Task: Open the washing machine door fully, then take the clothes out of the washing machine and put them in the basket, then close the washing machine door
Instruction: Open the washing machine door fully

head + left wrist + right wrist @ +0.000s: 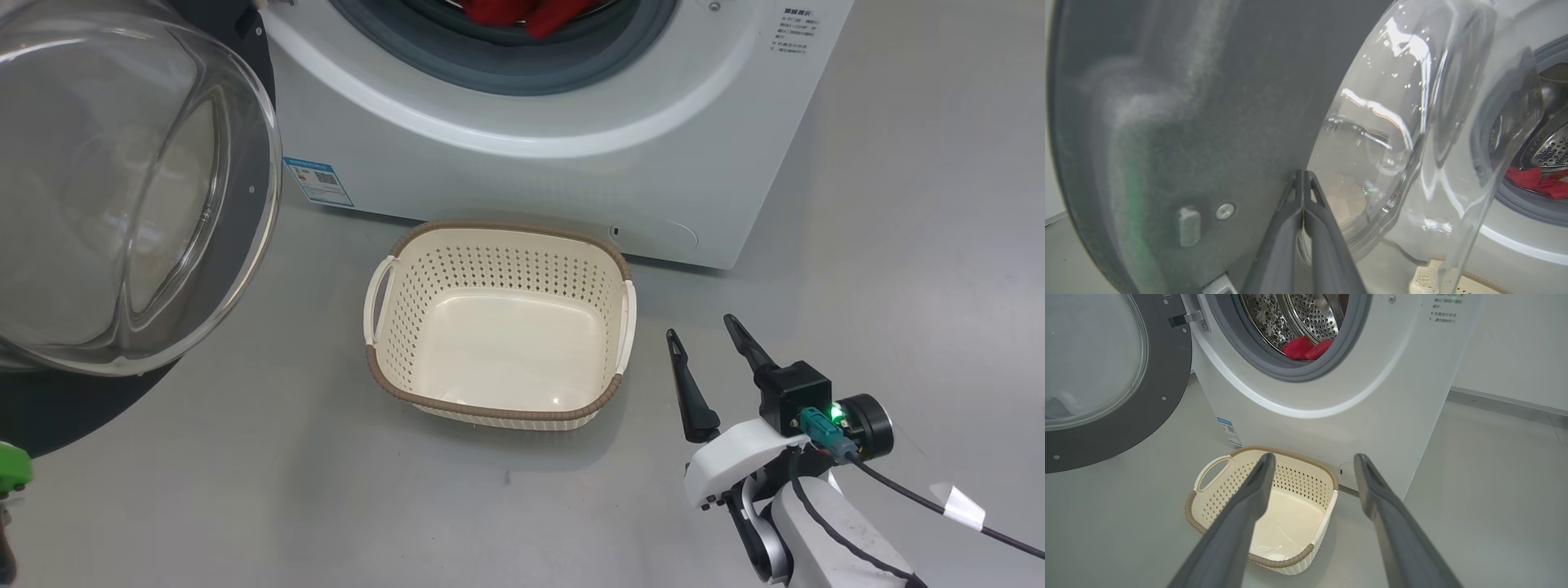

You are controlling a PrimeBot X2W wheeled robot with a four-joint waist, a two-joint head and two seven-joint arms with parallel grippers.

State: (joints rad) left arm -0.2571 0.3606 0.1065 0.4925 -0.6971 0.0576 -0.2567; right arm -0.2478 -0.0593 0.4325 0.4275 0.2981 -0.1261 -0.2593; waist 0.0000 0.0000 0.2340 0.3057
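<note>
The white washing machine (571,163) (1372,396) stands at the top with its door (122,188) (1094,375) swung out to the left, glass bowl bulging toward me. Red clothes (522,15) (1306,348) (1535,181) lie at the front of the steel drum. On the floor before the machine sits the cream basket (571,416) (1224,479), with nothing in it. My right gripper (704,329) (1312,457) hangs open to the right of the basket, holding nothing. My left gripper (1303,173) is shut, its tips against the door's dark inner ring beside the glass.
Grey floor spreads around the basket and to the right of the machine. A pale wall with a skirting (1502,398) runs behind on the right. A black cable (939,506) trails from my right wrist. A blue label (318,180) marks the machine's lower left corner.
</note>
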